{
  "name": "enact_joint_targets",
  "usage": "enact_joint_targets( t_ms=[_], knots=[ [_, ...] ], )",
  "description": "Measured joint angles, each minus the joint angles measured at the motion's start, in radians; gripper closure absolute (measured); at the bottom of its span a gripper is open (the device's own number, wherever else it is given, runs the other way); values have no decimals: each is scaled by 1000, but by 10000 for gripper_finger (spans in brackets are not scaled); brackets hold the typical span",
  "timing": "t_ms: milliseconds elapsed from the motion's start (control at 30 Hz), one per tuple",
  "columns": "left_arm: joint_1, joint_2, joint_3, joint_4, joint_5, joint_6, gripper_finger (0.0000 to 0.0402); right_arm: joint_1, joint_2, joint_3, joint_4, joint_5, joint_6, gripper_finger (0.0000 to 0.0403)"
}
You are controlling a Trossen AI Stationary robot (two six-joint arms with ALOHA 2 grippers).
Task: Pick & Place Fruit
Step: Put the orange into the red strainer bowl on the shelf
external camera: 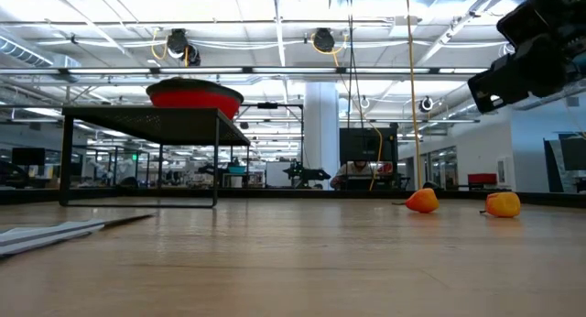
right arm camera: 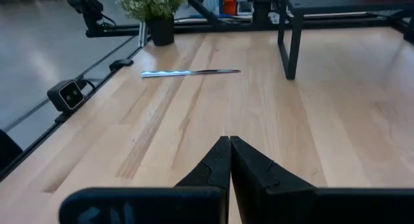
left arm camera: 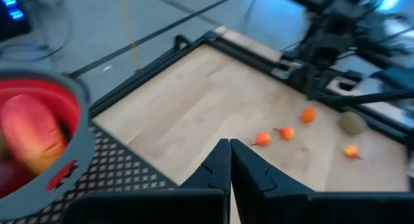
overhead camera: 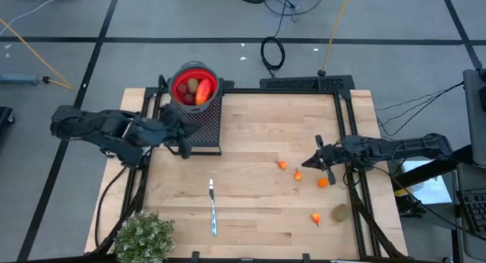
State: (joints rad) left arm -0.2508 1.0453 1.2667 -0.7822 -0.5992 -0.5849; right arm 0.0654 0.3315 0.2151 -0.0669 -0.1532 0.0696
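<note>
Seen far left in the high view: bushy potted plant (overhead camera: 143, 236) at the near corner, untouched and no part of the job. Just beyond, left gripper (overhead camera: 184, 147) hovering beside the black mesh stand (overhead camera: 205, 125), fingers (left arm camera: 217, 169) pressed together with nothing between them. On the stand, a red bowl (overhead camera: 194, 86) with grey rim, already loaded: elongated red-orange fruit (overhead camera: 203, 92), a brown-green kiwi (overhead camera: 192, 86), dark red balls (overhead camera: 182, 92).

Mid-table, slim knife (overhead camera: 213, 206) lying flat, well apart from everything else.

Further right, loose pieces scattered on the wood: small orange bits (overhead camera: 282, 165), (overhead camera: 298, 175), (overhead camera: 323, 182), (overhead camera: 315, 217), and a second kiwi (overhead camera: 340, 213) near the right edge. Right gripper (overhead camera: 310, 163) poised above them, nearest the bit at its tip, likewise clamped shut and empty.

Judged as between picks, with the right-hand pile outstanding. Advised for the next grab: spread the fingers before descending, centre on one bit only, come straight down to avoid nudging neighbours, close gently since the bits looked tiny and prone to skid on bare wood.
</note>
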Motion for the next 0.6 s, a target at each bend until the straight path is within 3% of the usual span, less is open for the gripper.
enact_joint_targets(
  t_ms=[333, 600],
  knots=[
    [22, -233, -320, 323, 165, 175, 400, 2, 233, 165, -51, 3, 1, 402],
    [29, -385, -492, 403, 242, 207, 399, 42, 415, 370, -314, 29, -1, 402]
  ],
)
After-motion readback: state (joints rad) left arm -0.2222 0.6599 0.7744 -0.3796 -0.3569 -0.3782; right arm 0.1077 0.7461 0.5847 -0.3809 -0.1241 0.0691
